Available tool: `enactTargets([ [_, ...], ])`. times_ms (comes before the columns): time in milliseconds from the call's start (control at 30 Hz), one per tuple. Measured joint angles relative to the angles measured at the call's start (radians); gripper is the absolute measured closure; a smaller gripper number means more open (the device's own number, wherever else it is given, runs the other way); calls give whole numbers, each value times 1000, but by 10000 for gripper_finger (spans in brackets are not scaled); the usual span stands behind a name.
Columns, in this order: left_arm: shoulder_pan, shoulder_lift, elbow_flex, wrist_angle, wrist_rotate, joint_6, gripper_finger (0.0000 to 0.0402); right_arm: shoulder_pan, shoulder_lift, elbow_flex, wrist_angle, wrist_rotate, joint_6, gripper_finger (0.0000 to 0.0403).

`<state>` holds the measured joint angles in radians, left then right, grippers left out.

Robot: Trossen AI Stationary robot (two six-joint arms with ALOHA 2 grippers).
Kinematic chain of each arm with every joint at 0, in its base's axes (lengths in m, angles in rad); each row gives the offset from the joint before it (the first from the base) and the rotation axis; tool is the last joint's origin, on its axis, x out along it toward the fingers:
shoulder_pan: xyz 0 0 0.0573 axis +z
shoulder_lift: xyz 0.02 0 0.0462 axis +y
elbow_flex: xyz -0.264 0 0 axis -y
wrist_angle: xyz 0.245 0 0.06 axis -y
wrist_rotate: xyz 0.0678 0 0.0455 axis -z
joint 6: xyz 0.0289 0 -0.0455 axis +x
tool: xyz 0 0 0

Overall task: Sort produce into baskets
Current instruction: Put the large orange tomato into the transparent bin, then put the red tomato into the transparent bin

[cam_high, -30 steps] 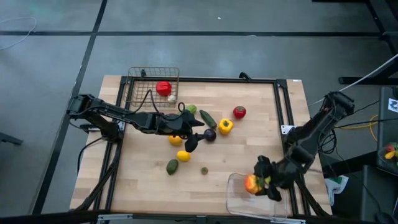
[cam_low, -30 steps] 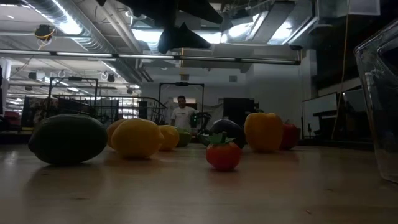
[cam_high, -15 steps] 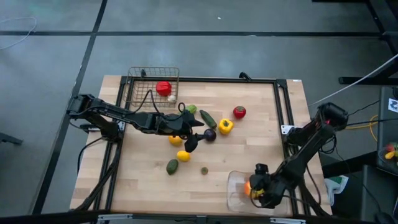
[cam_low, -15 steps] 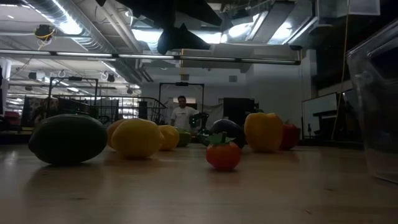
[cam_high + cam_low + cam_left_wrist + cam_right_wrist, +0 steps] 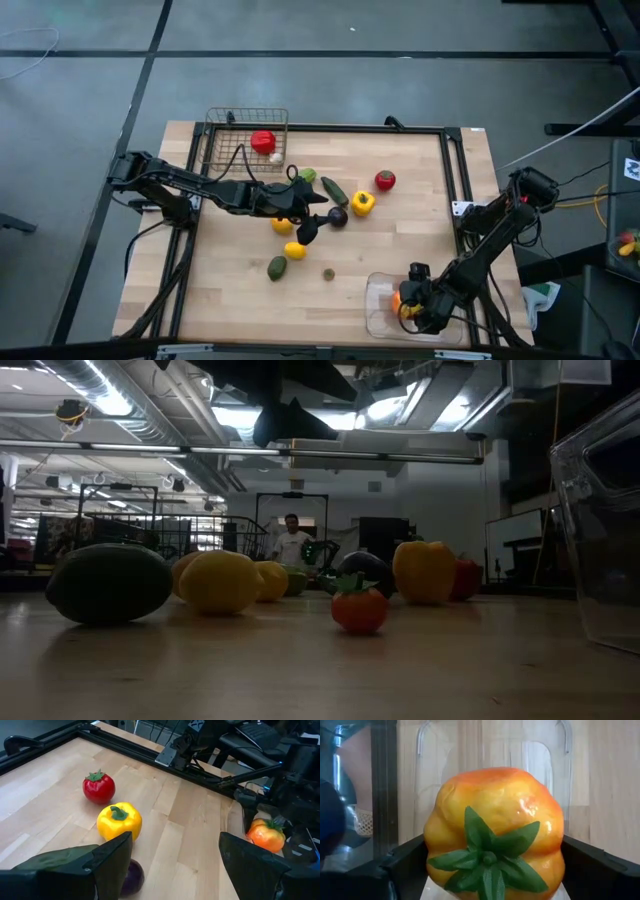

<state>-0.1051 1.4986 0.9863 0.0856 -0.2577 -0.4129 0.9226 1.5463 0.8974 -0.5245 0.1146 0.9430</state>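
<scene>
My right gripper point(image 5: 405, 303) reaches down into the clear tray point(image 5: 375, 325) at the near right, with an orange pepper point(image 5: 495, 815) between its fingers. My left gripper point(image 5: 175, 865) hangs open above the middle of the table, over the purple eggplant point(image 5: 338, 216), touching nothing. Loose on the wood lie a yellow pepper point(image 5: 119, 820), a red tomato point(image 5: 99, 787), a cucumber point(image 5: 334, 190), two yellow fruits point(image 5: 296, 250), a dark green one point(image 5: 277, 267) and a tiny tomato point(image 5: 359, 607). The wire basket point(image 5: 245, 125) at the far left holds a red piece point(image 5: 263, 142) and a white one point(image 5: 276, 157). My right gripper has the orange pepper between its two fingers, one against each flank point(image 5: 434, 855). The fingers come steeply from above, and the green stem end point(image 5: 487, 857) faces the wrist. The pepper sits low inside the tray; whether it touches the tray floor I cannot tell.
A black frame point(image 5: 455, 170) runs along the table's far, left and right edges. The tray's tall clear wall point(image 5: 600, 540) stands at the near right. Bare wood lies between the loose produce and the tray, and along the near left.
My right gripper has sunk into the tray with the orange pepper, moving a little toward the near edge and tipping to point more steeply down. In the low view the tray's wall has shifted slightly toward the table's middle.
</scene>
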Motion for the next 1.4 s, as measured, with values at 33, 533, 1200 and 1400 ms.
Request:
enactTargets([
  [33, 0, 0, 0, 0, 0, 0, 107, 0, 0, 0, -1, 0, 0, 25],
  [533, 0, 0, 0, 0, 0, 0, 107, 0, -5, 0, 2, -13, -4, 10],
  [1200, 0, 0, 0, 0, 0, 0, 107, -7, -290, -2, 6, 177, -4, 10],
  [1400, 0, 0, 0, 0, 0, 0, 107, -100, -428, -2, -33, 373, -14, 10],
])
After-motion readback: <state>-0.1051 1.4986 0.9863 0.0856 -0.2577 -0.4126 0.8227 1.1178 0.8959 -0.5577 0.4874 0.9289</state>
